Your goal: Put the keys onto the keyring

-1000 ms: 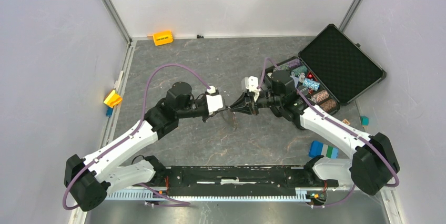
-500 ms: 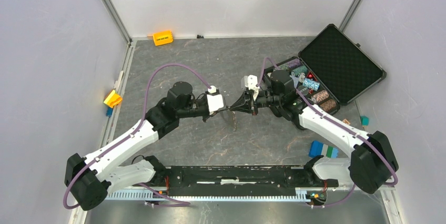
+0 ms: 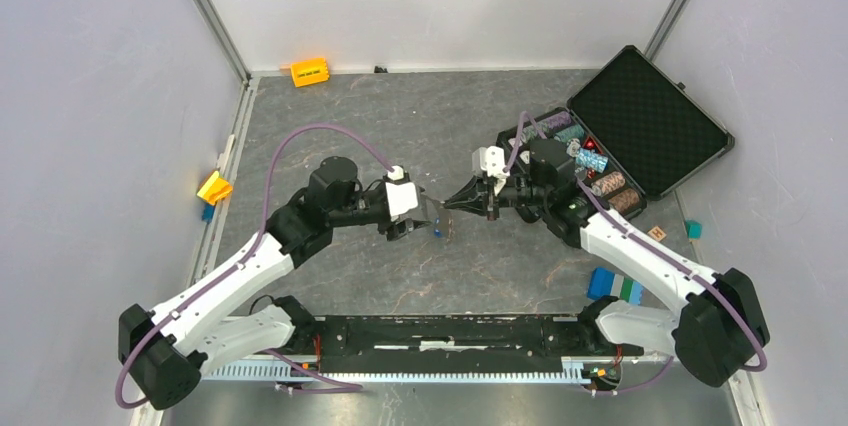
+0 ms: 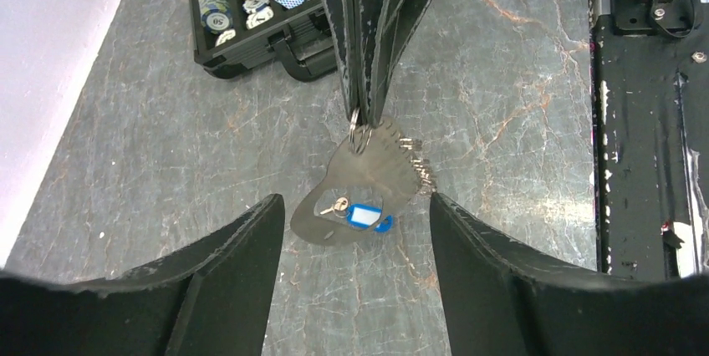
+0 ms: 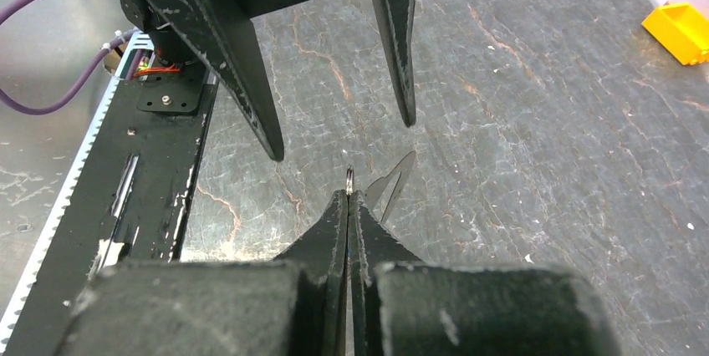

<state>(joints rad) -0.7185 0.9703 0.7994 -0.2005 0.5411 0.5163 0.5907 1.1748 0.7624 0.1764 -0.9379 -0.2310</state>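
Left gripper (image 3: 430, 216): fingers (image 4: 226, 289) spread wide, nothing held, just left of the keyring (image 5: 349, 175). Keyring: pinched at the closed fingertips (image 5: 337, 216) of the right gripper (image 5: 348, 197). Blue-tagged key (image 4: 361, 216): seen below the keyring, contact unclear. Chip case (image 3: 640, 116): beyond the keyring

One keyring (image 5: 349, 175); one open chip case (image 3: 645, 116); two yellow blocks (image 3: 308, 72) (image 3: 214, 187)

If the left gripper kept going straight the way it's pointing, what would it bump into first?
Probably the grey foot-shaped tag. It hangs from the keyring pinched in the right gripper, straight ahead of the open left gripper. I cannot tell for sure how near it is.
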